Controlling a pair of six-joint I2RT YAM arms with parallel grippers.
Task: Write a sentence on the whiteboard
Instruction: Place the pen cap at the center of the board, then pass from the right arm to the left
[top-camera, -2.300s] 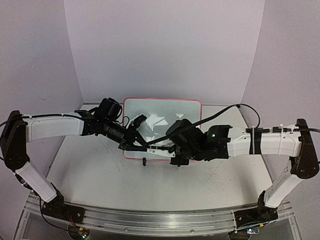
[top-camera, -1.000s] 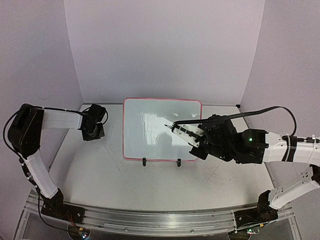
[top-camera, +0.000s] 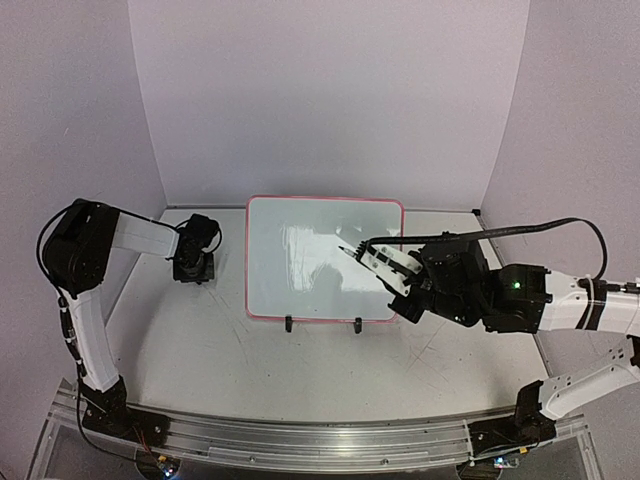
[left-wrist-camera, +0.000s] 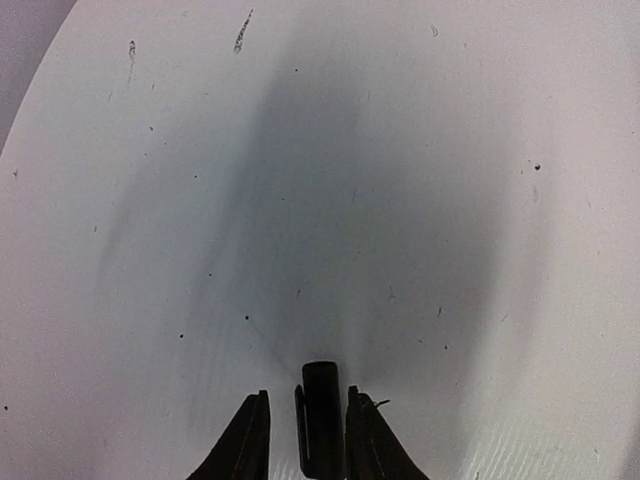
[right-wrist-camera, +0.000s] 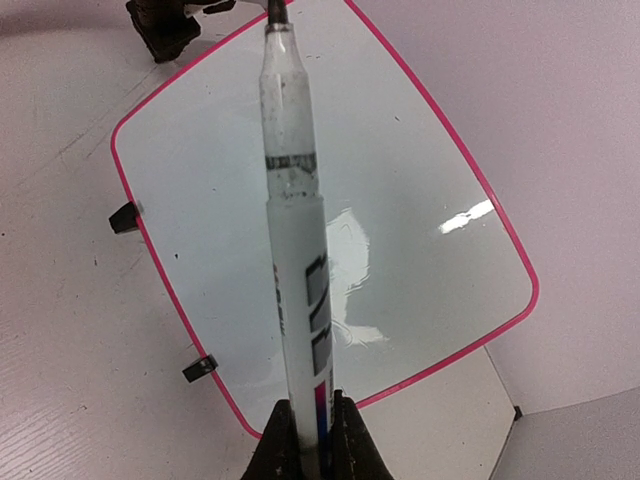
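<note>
At the middle of the surface the whiteboard lay flat, its pink rim all round and its two black clip feet on the edge nearest the arm bases. Its face showed me only white and patches of glare.

Over the whiteboard's right half, my right end effector was clamped on the rear of a white marker. The dark tip pointed toward the middle of the board. From the wrist camera the marker ran straight out from between the closed fingers, but I could not tell whether the tip touched the board.

Just left of the whiteboard, beside its far-left corner, my left end effector was down on the bare surface. Its fingers were drawn in around a small black cap, which lay on the surface between them.
</note>
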